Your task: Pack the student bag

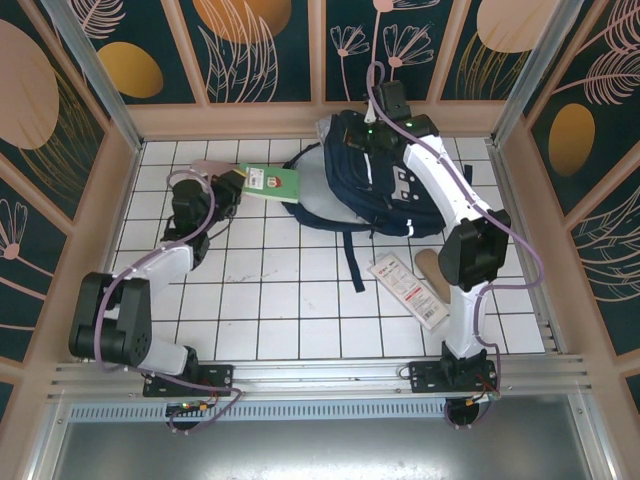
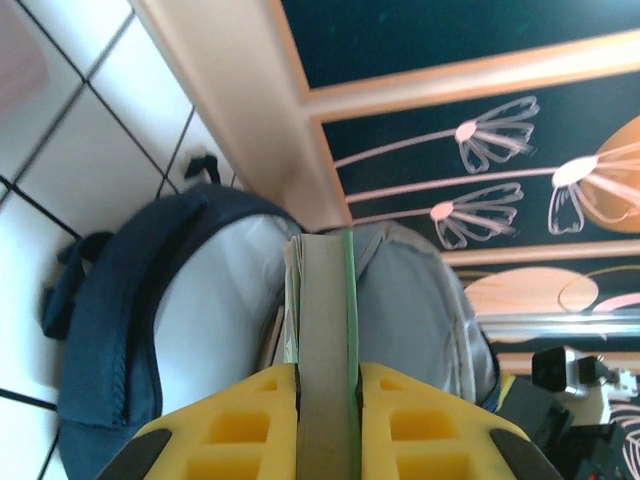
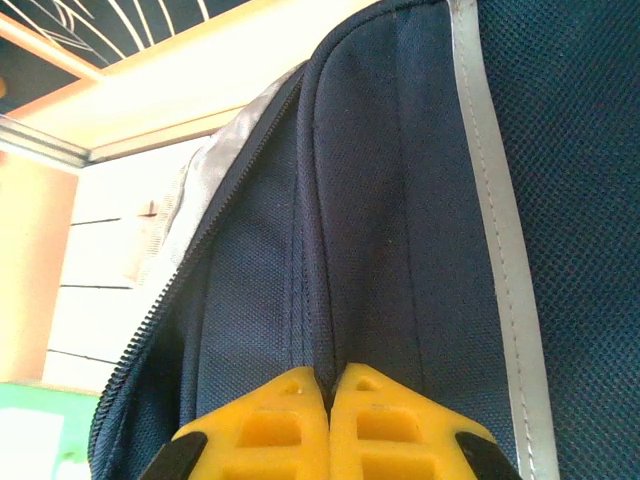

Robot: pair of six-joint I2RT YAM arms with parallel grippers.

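Observation:
The student bag (image 1: 365,185), dark navy with a white stripe, lies at the back right of the tiled table with its mouth towards the left. My left gripper (image 1: 236,186) is shut on a green-covered book (image 1: 272,183), holding it just left of the bag. In the left wrist view the book (image 2: 325,300) stands edge-on between the yellow fingers (image 2: 250,420), pointing at the bag's grey-lined opening (image 2: 420,300). My right gripper (image 1: 376,135) is over the bag's far top. Its fingers (image 3: 275,425) are shut on a fold of the bag's navy fabric (image 3: 330,250), beside the open zip (image 3: 190,260).
A white flat packet with red print (image 1: 408,290) and a tan object (image 1: 432,270) lie right of centre by the right arm. A loose bag strap (image 1: 352,258) trails towards the middle. A pale pink item (image 1: 205,167) lies behind the left gripper. Wooden walls (image 1: 230,120) enclose the table.

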